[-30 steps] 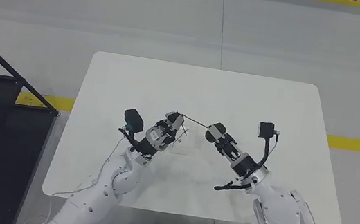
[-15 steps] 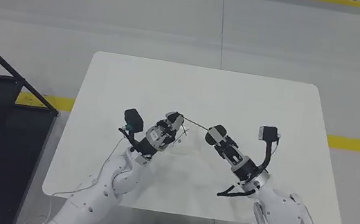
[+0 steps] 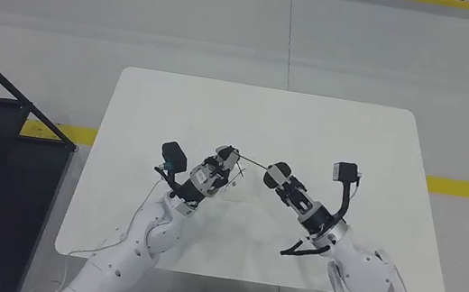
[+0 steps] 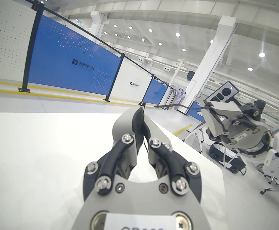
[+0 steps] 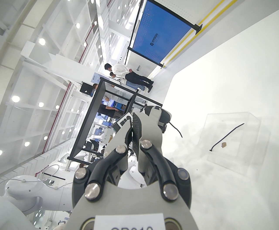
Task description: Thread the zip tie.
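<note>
White table (image 3: 354, 137), grey floor (image 3: 234, 27), blue panels (image 4: 65, 61), left pincer (image 4: 141, 116) pinching zip tie (image 4: 170, 105)

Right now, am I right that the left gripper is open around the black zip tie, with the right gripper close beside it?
Not quite: the left gripper is shut on the black zip tie, not open around it; the left wrist view shows this. The right gripper is indeed close beside it.
</note>
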